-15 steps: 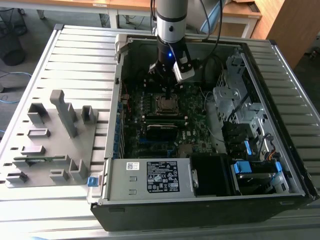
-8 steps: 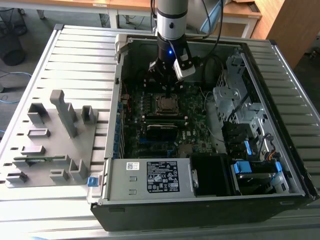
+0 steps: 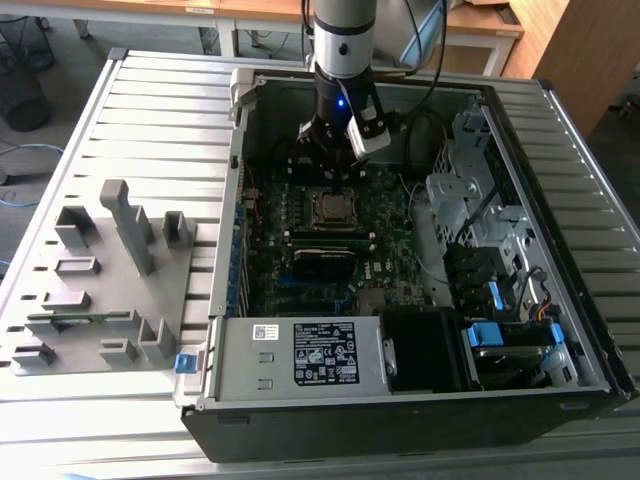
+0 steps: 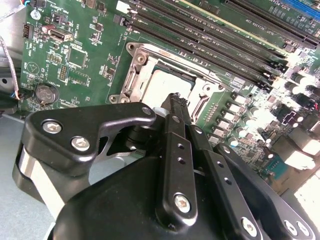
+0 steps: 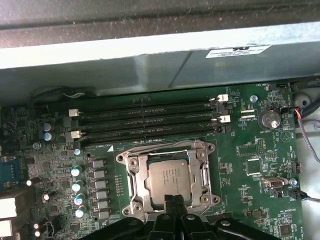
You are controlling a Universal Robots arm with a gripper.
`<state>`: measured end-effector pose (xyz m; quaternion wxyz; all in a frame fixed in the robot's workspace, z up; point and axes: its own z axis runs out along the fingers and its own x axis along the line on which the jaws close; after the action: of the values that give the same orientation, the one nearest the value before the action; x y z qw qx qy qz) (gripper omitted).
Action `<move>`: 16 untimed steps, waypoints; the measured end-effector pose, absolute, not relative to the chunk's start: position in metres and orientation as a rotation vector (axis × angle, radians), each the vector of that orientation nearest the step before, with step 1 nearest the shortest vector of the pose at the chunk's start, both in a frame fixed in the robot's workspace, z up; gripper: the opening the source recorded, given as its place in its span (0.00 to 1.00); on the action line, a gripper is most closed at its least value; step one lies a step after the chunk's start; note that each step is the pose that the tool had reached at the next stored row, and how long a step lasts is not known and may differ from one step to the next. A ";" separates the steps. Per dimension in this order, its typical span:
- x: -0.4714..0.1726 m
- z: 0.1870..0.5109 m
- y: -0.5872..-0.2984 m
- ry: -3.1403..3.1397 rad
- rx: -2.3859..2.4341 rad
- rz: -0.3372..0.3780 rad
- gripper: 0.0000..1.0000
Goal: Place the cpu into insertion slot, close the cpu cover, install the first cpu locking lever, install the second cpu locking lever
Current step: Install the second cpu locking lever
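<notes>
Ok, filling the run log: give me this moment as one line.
tool: shut, empty, over socket edge | cpu: seated in insertion slot | cpu cover: down over cpu

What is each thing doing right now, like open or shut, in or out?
computer case: lying on its side, side panel off.
cpu: sitting flat in the insertion slot.
cpu cover: down, framing the chip.
gripper: fingers shut together, holding nothing, tip just above the cover's edge.
memory slots: a stick in one of them.
grey holder tray: beside the case, on the exterior view's left.
</notes>
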<state>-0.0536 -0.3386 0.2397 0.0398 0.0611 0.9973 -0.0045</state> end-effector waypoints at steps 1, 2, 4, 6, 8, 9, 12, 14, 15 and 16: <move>-0.054 0.240 -0.339 3.057 0.187 -0.015 0.10; -0.054 0.241 -0.339 3.056 0.187 -0.014 0.10; -0.054 0.243 -0.339 3.056 0.187 -0.014 0.10; -0.054 0.243 -0.339 3.056 0.187 -0.014 0.10; -0.054 0.243 -0.339 3.056 0.187 -0.013 0.10; -0.054 0.244 -0.339 3.056 0.187 -0.014 0.10; -0.054 0.244 -0.339 3.056 0.187 -0.014 0.10; -0.054 0.245 -0.339 3.057 0.187 -0.015 0.10; -0.054 0.245 -0.339 3.056 0.187 -0.014 0.10; -0.054 0.246 -0.339 3.056 0.187 -0.014 0.10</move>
<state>-0.0536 -0.3385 0.2459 0.0398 0.0612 0.9973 -0.0044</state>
